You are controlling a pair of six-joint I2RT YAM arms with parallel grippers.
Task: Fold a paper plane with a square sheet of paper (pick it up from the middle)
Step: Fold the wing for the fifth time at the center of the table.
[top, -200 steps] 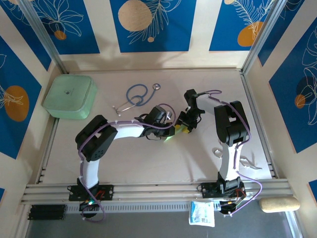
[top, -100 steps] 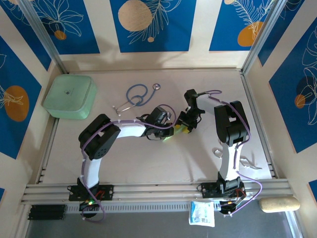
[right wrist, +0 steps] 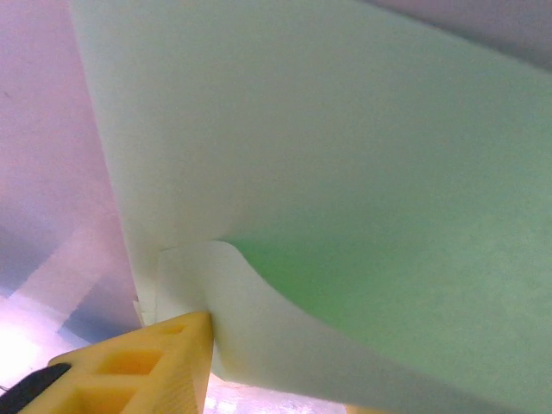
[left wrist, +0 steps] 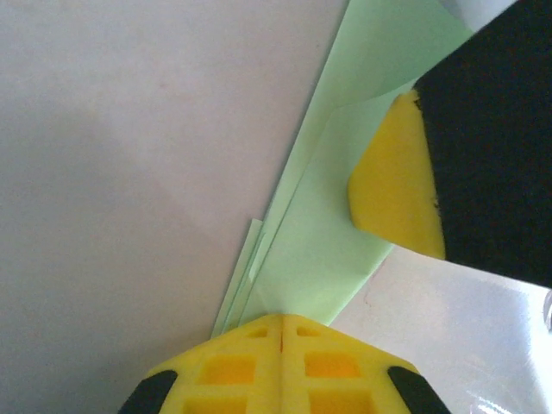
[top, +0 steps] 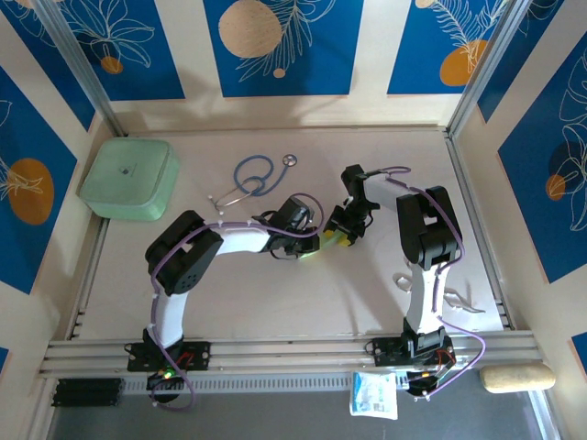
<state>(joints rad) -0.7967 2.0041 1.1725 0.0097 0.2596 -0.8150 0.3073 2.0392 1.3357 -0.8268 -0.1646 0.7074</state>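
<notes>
The pale green paper [left wrist: 332, 224] lies folded into a long narrow strip with several layered edges on the table. In the top view a sliver of the paper [top: 314, 255] shows mid-table between both grippers. My left gripper [left wrist: 282, 317] is shut, its yellow tips set against the strip's near end; the paper lies broad-face, not in the seam. My right gripper [top: 337, 240] meets it from the right. One of its yellow fingers [left wrist: 395, 185] rests on the paper. From the right wrist, a curled flap of the paper [right wrist: 345, 216] runs past a right finger [right wrist: 138, 371], with the jaws standing apart.
A blue stethoscope [top: 252, 176] lies behind the grippers. A thick mint-green box [top: 129, 177] sits at the back left. A small packet [top: 374, 394] and a beige pad [top: 516, 377] lie off the table's front edge.
The left arm's elbow has shifted slightly right and the left jaws have closed the last bit. The right arm has not moved.
</notes>
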